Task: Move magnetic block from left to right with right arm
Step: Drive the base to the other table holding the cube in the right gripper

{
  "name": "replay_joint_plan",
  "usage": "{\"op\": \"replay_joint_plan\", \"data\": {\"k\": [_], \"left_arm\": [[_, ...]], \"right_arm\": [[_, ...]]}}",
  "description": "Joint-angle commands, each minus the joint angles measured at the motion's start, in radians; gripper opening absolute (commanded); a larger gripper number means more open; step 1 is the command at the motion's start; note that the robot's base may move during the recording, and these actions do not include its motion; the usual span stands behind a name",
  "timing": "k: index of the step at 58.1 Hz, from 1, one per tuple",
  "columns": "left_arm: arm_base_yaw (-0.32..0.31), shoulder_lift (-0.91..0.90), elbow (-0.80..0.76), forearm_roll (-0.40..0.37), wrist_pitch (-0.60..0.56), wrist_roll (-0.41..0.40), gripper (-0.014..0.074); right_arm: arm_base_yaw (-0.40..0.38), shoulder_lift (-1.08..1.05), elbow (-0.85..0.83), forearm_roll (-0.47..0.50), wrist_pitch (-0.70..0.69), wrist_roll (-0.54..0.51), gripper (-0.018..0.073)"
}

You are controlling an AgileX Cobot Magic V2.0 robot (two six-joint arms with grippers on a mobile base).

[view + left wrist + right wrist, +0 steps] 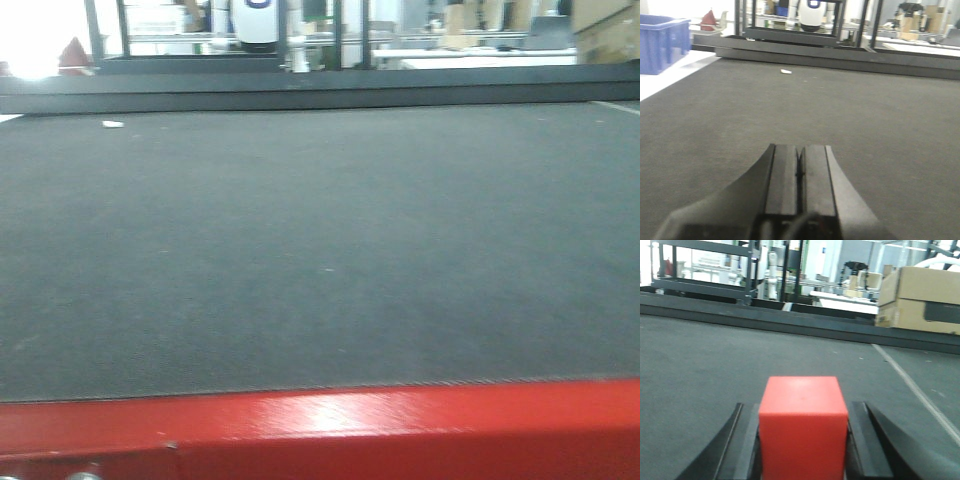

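Observation:
In the right wrist view the magnetic block (803, 425), a plain bright red cube, fills the space between the two dark fingers of my right gripper (803, 412), which is shut on it. Both fingers press flat against the cube's sides above the dark grey mat (715, 360). My left gripper (800, 155) is shut with nothing in it, its two pads touching, high over the mat. Neither gripper nor the cube shows in the front view.
A small white scrap (785, 71) lies far back on the mat, also the scrap (113, 124) in the front view. A blue crate (662, 42) stands off the mat at left. Cardboard boxes (920, 300) sit beyond the far rail at right. A red edge (320, 430) borders the mat's near side.

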Motion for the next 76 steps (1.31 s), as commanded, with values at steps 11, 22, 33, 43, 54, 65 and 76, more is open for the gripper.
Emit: {"op": "replay_joint_plan", "data": {"k": [11,22,33,43,54,65,76], "left_arm": [[-0.007,-0.007,0.007,-0.007,-0.09,-0.004,-0.0117],[-0.007,-0.007,0.007,-0.007,-0.09,-0.004,-0.0117],[-0.007,-0.007,0.007,-0.007,-0.09,-0.004,-0.0117],[-0.007,-0.007,0.007,-0.007,-0.09,-0.004,-0.0117],[-0.007,-0.007,0.007,-0.007,-0.09,-0.004,-0.0117],[-0.007,-0.007,0.007,-0.007,-0.09,-0.004,-0.0117],[-0.007,-0.007,0.007,-0.007,-0.09,-0.004,-0.0117]], "right_arm": [[-0.007,0.011,-0.028,-0.001,-0.086,-0.002,0.018],[-0.007,0.011,-0.028,-0.001,-0.086,-0.002,0.018],[-0.007,0.011,-0.028,-0.001,-0.086,-0.002,0.018],[-0.007,0.011,-0.028,-0.001,-0.086,-0.002,0.018],[-0.007,0.011,-0.028,-0.001,-0.086,-0.002,0.018],[-0.007,0.011,-0.028,-0.001,-0.086,-0.002,0.018],[-0.007,0.011,-0.028,-0.001,-0.086,-0.002,0.018]]}}
